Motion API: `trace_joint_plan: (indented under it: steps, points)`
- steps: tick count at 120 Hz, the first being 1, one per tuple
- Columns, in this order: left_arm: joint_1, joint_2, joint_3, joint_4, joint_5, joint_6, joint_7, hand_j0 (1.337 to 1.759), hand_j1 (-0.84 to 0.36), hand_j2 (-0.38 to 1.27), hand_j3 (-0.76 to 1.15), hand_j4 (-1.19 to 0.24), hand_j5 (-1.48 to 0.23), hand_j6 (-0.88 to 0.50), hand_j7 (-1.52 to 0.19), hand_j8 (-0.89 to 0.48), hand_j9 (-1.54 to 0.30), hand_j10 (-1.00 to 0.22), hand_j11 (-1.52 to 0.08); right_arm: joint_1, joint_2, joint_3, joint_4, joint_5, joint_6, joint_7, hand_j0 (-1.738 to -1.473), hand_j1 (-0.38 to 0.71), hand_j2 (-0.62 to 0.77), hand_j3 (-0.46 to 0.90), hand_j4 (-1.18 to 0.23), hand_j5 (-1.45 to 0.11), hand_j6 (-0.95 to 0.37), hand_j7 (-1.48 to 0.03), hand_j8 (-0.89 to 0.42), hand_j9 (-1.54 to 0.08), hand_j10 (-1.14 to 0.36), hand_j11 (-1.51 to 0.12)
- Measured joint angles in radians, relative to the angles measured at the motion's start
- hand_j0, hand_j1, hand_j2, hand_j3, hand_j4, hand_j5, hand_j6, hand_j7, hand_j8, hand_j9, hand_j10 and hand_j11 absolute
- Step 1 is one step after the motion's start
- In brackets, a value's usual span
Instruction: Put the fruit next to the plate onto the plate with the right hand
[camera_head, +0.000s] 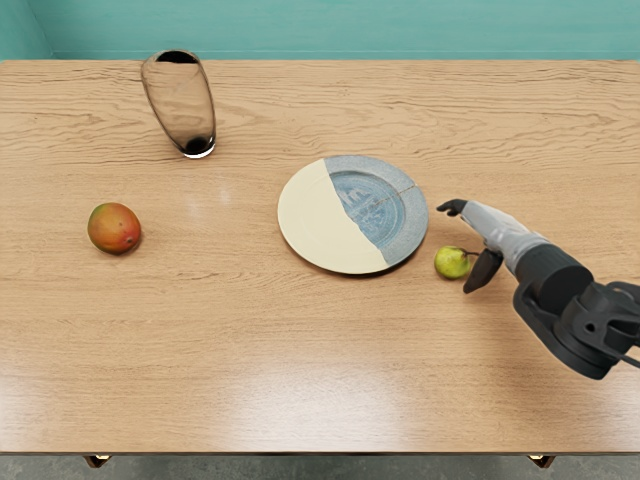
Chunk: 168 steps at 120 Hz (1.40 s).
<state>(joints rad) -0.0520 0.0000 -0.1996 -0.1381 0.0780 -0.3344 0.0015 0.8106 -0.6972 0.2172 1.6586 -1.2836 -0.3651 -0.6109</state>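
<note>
A round plate (352, 213), half cream and half blue-grey, lies in the middle of the wooden table. Just off its right rim sits a small yellow-green fruit (452, 262) with a short stem. My right hand (468, 240) comes in from the lower right and is right beside that fruit. Its fingers are spread: one dark fingertip (453, 208) points toward the plate above the fruit, and the thumb (483, 272) hangs just to the fruit's right. The hand holds nothing. The left arm is out of view.
A red-orange mango (114, 227) lies far to the left on the table. A tall dark glass vase (182, 102) stands at the back left. The table's front edge runs along the bottom of the view.
</note>
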Motion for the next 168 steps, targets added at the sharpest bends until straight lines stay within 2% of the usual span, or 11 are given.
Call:
trace_joint_plan:
  steps: [93,168]
  points:
    - [0.001,0.000,-0.002,0.000,0.000,0.000,0.000,1.658,0.32,0.00,0.00,-0.02,-0.03,-0.02,-0.03,-0.02,-0.03,-0.02,-0.03,-0.024,0.000,-0.002,0.019,-0.021,-0.003,0.000,-1.658,0.12,-0.08,0.00,-0.40,-0.52,-0.40,-0.51,-0.40,-0.52,-0.40,-0.52]
    - [0.004,0.000,-0.002,0.000,0.000,0.000,0.000,1.658,0.32,0.00,0.00,-0.02,-0.03,-0.02,-0.03,-0.02,-0.03,-0.02,-0.03,-0.031,-0.001,-0.003,0.030,-0.037,-0.002,0.000,-1.658,0.23,-0.05,0.00,-0.48,-0.63,-0.49,-0.63,-0.47,-0.63,-0.48,-0.63]
